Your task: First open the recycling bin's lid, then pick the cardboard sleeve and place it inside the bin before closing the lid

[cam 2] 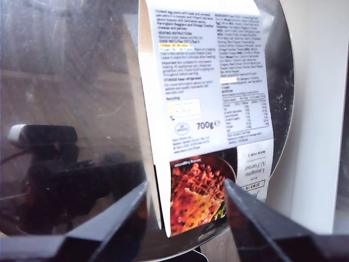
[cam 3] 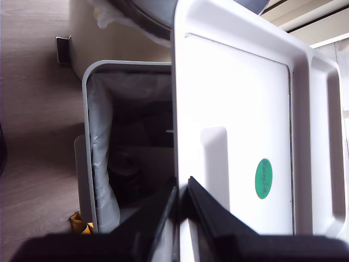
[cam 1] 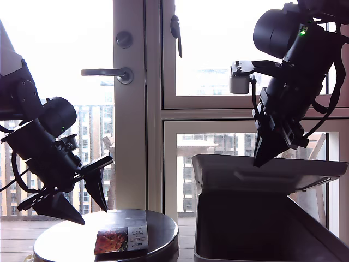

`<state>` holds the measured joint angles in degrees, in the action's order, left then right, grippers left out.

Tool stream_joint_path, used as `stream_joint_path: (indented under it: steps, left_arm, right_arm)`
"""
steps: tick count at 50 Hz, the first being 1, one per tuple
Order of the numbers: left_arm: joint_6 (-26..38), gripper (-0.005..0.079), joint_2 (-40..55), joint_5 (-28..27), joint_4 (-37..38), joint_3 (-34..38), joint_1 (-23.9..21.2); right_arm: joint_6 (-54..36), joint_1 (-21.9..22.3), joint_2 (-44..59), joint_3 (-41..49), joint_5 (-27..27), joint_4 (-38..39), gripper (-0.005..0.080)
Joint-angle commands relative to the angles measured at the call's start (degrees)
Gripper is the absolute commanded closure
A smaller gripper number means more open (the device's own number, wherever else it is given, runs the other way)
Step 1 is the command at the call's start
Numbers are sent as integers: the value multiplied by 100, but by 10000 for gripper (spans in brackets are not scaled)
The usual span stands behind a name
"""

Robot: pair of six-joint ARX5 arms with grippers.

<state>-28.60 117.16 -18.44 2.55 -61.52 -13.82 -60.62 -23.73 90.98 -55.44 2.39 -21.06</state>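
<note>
Exterior view: lid raised partway over the recycling bin at that view's right, edge pinched by my second gripper; cardboard sleeve flat on the round table at the view's left, under my first gripper, fingers spread wide. First wrist view: sleeve lying between open jaws, not gripped. Second wrist view: jaws narrow, closed on the lid's edge, dark interior exposed. Opening seemingly done; picking, dropping in and closing all left.
</note>
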Motion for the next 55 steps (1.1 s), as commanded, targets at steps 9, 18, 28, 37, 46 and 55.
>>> stream_joint_path:
  steps: [9,18,28,37,46,55]
  left_arm:
    - [-142,313,363,-11,-181,20,-66]
    - [-315,313,538,-83,-330,20,-133]
    - [-459,315,673,-232,-538,17,-262]
    - [-756,340,706,-317,-809,17,-352]
    - [-1104,366,957,-522,-957,17,-361]
    - [-1303,375,1099,-645,-1296,17,-361]
  right_arm:
    - [70,-9,-4,-57,9,170,765]
    - [79,-9,-4,-57,9,216,765]
    - [83,-9,-4,-57,11,234,765]
    - [83,-9,-4,-57,11,260,765]
    - [83,-9,-7,-57,9,297,765]
    - [83,-9,-7,-59,7,323,765]
